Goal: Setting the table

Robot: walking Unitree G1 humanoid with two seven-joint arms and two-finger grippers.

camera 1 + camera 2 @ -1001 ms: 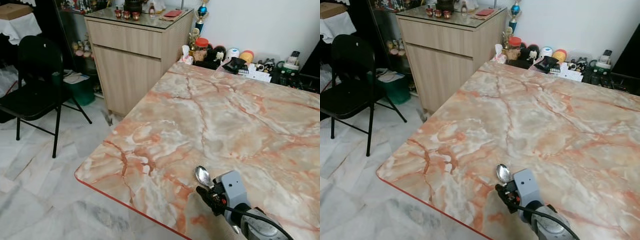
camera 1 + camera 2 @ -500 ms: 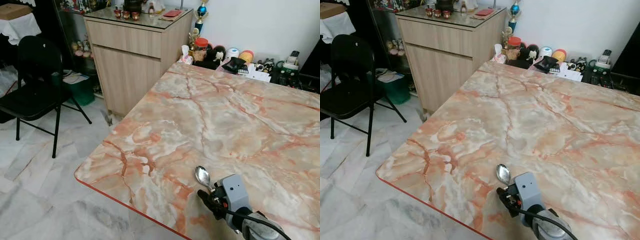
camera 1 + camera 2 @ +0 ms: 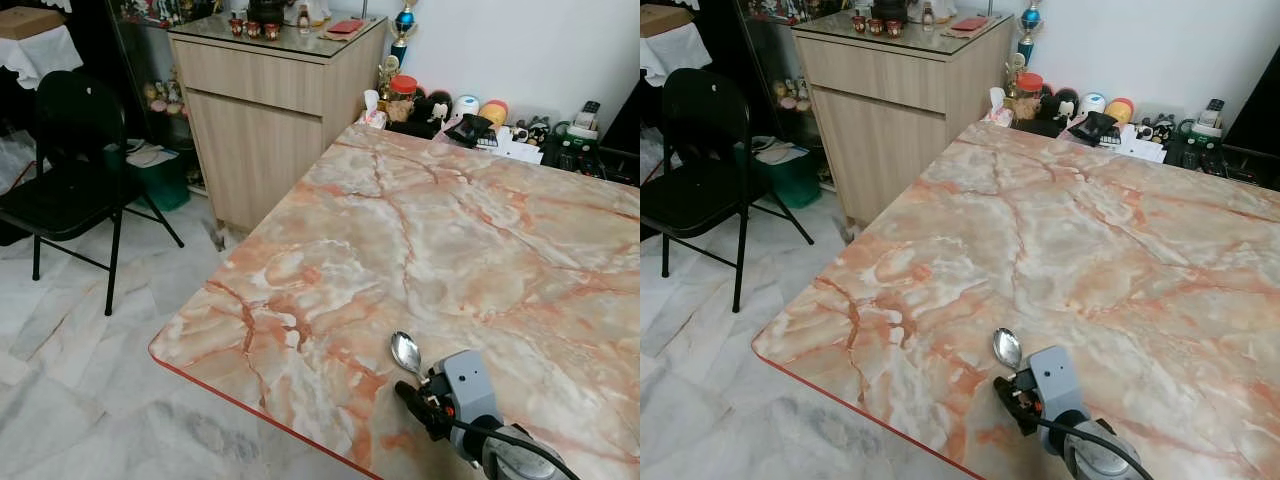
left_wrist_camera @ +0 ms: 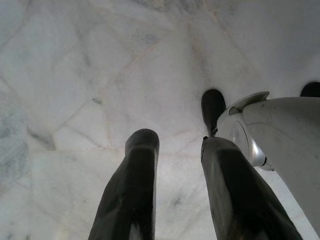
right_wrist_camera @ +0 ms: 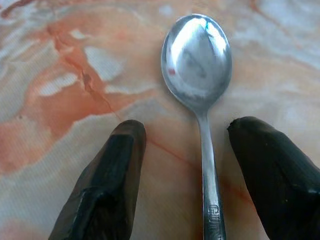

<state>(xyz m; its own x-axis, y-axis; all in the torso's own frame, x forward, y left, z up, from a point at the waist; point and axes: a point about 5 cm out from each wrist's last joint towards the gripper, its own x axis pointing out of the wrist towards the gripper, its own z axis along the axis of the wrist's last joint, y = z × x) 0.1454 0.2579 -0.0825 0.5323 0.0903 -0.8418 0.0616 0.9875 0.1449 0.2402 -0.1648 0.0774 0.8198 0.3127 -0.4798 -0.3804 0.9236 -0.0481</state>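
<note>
A shiny metal spoon (image 5: 199, 75) lies flat on the pink marble table (image 3: 430, 240), near its front edge, bowl pointing away from me. My right gripper (image 5: 187, 165) hovers just over the spoon's handle, open, one black finger on each side of it and neither touching it. In the eye views the spoon's bowl (image 3: 405, 352) sticks out ahead of the right wrist (image 3: 455, 395). My left gripper (image 4: 175, 145) hangs idle above the white tiled floor, fingers apart and empty.
A wooden sideboard (image 3: 270, 110) stands beyond the table's far left corner. A black folding chair (image 3: 70, 170) is on the floor at the left. Jars, toys and small clutter (image 3: 480, 125) line the table's far edge by the wall.
The right wrist has drawn back slightly toward me along the spoon's handle. The spoon has stayed in place on the table.
</note>
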